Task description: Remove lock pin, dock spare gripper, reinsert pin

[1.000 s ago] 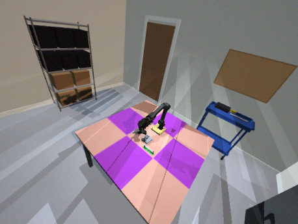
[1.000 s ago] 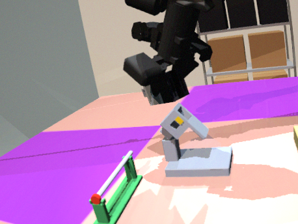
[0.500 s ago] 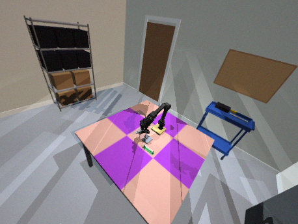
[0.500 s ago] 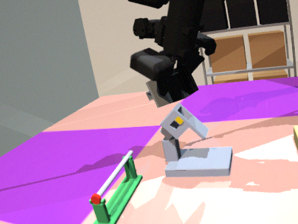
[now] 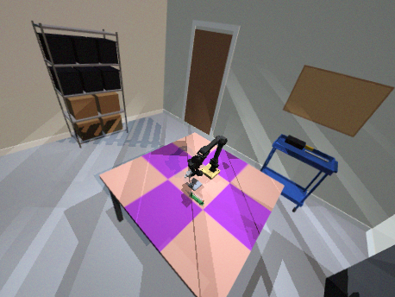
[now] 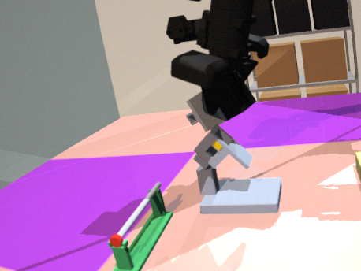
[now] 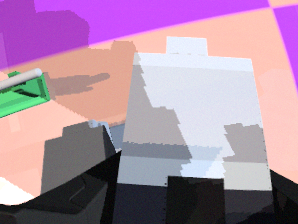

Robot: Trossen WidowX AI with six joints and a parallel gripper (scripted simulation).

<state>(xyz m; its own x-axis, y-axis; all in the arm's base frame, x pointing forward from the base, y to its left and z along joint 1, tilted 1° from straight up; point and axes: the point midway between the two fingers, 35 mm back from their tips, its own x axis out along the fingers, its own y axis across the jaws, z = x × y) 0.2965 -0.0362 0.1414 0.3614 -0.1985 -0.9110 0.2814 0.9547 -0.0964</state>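
Claw (image 5: 190, 170) (image 6: 226, 103) (image 7: 182, 160) gripped the grey spare gripper (image 5: 188, 173) (image 6: 202, 112) (image 7: 182, 160), slanted just above the tilted socket (image 6: 202, 153). Lock pin (image 6: 138, 213) (image 7: 22, 79) lay lengthwise along its green holder (image 5: 197, 199) (image 6: 154, 236) (image 7: 25, 102), red head toward the exterior view; counter (image 5: 185, 224) showed between holder and mount base (image 6: 246, 194), whose edges stood apart from the pin.

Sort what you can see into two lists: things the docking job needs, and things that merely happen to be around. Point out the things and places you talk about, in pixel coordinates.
Needed:
- spare gripper (image 6: 206, 112) (image 7: 182, 160)
- mount (image 6: 246, 197)
- lock pin (image 6: 138, 213) (image 7: 22, 78)

Merely around:
- shelf rack (image 5: 122, 86)
- blue trolley (image 5: 332, 164)
- corkboard (image 5: 338, 100)
- door (image 5: 207, 78)
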